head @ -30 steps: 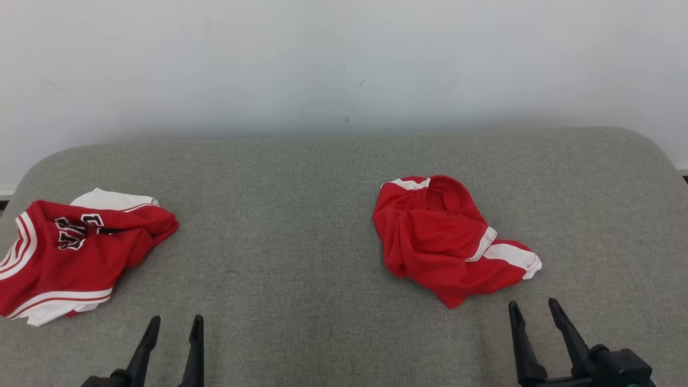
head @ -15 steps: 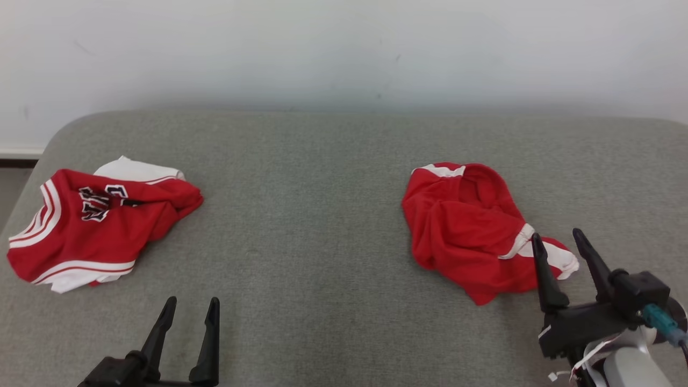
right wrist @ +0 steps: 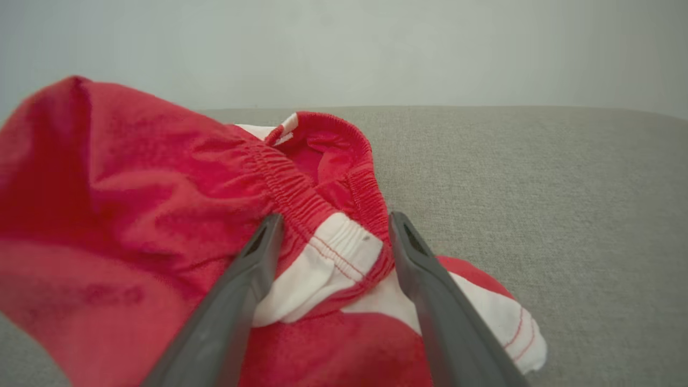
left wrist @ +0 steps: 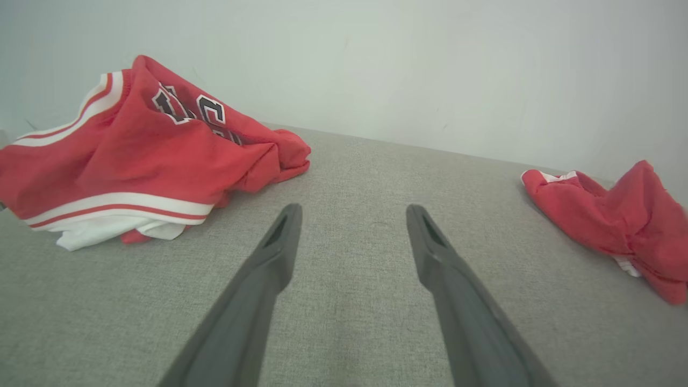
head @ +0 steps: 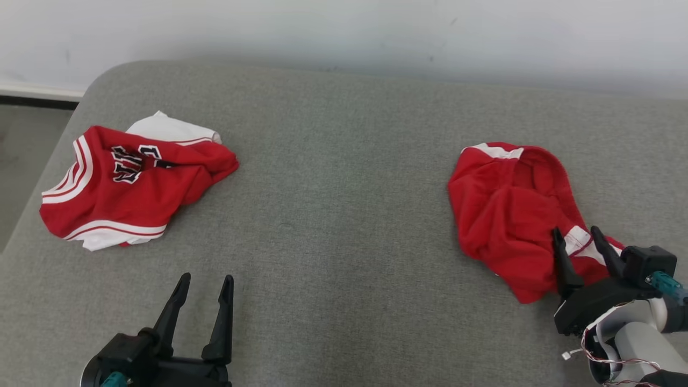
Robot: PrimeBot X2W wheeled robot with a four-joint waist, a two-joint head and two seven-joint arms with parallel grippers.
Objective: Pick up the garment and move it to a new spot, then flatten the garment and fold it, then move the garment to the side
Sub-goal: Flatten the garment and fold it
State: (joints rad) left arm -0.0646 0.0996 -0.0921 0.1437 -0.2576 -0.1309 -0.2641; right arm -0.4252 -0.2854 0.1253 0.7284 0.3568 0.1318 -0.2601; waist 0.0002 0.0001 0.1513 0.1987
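Grey upholstery [head: 344, 188] spreads before us, a crumpled red jersey [head: 134, 185] lying at left and the red shorts [head: 500, 204] at right, where our right gripper [head: 574, 231] holds its fingers spread wide astride their white-trimmed waistband, gripping nothing, while our left gripper [head: 207, 277] hovers equally parted and empty.

The left gripper [head: 207, 278] sits low at the near left, its two dark fingers spread apart and pointing forward, while the right gripper [head: 575, 231] reaches farther forward on its pale forearm [head: 629, 333], fingers likewise parted.
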